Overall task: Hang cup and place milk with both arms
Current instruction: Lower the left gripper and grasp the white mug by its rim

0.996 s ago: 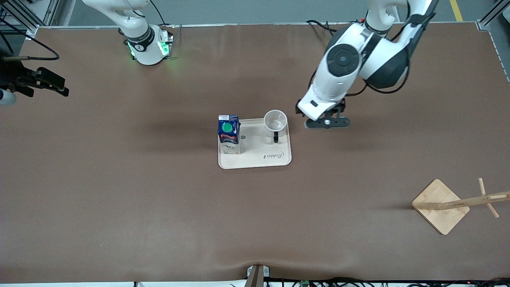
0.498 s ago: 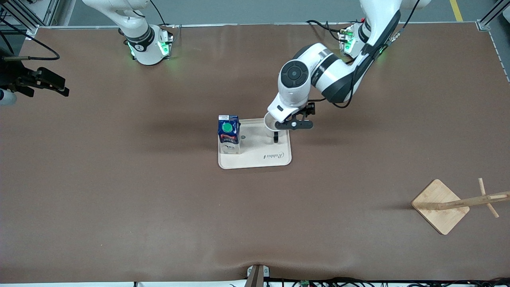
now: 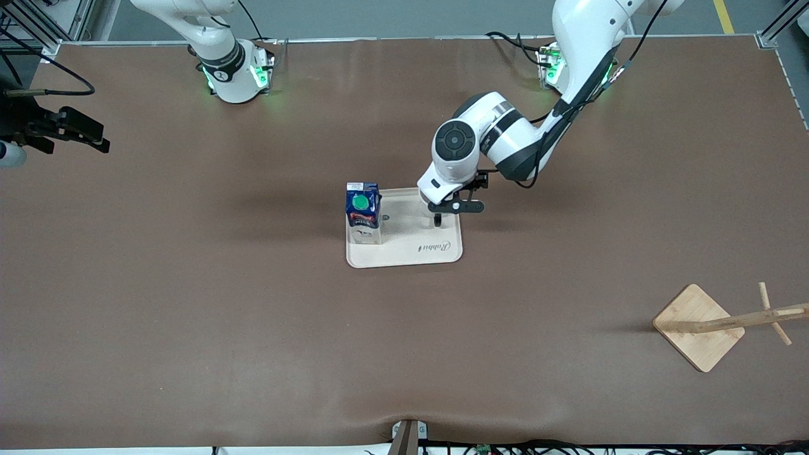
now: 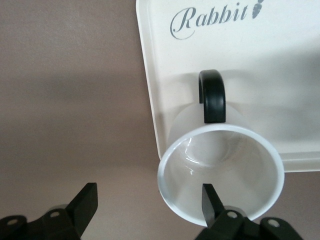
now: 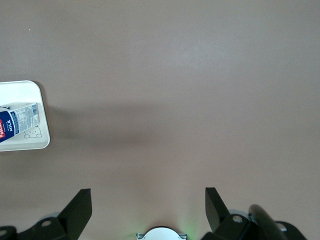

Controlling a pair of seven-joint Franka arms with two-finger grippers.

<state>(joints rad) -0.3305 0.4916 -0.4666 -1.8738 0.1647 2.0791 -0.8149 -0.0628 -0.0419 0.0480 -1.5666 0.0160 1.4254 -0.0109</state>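
Nearest the front camera, toward the left arm's end of the table (image 3: pixel 189 328), stands the wooden cup rack (image 3: pixel 698 325), a square bamboo base with a pegged post, well apart from everything else.

Farther up the table sits the cream tray (image 3: pixel 404 253) with "Rabbit" lettered on it. The milk (image 3: pixel 363 205) stands upright at the tray edge toward the right arm's end: a dark-blue carton with a green round cap, a red-and-white label and a white lower part.

The cup (image 4: pixel 220 175) stands upright at the tray's corner toward the left arm's end, mouth up, its black handle (image 4: pixel 212 95) pointing toward the front camera. It is a small white mug, empty and glossy inside; the arm hides most of it from the front.

The left gripper (image 4: pixel 150 200) hangs right over it, and here is what the grasp seems to turn on: the jaws are spread wide with nothing gripped, one finger (image 4: pixel 210 197) inside the mouth, the other (image 4: pixel 85 200) outside over bare table, so the cup's wall lies between them. The handle points away from the jaws, crosswise to their closing line, so it looks clear of the pinch.

The right gripper (image 5: pixel 145 205) waits over bare table near the right arm's end, well apart from the tray, jaws wide open and empty. The left arm is plainly the nearer to the cup.
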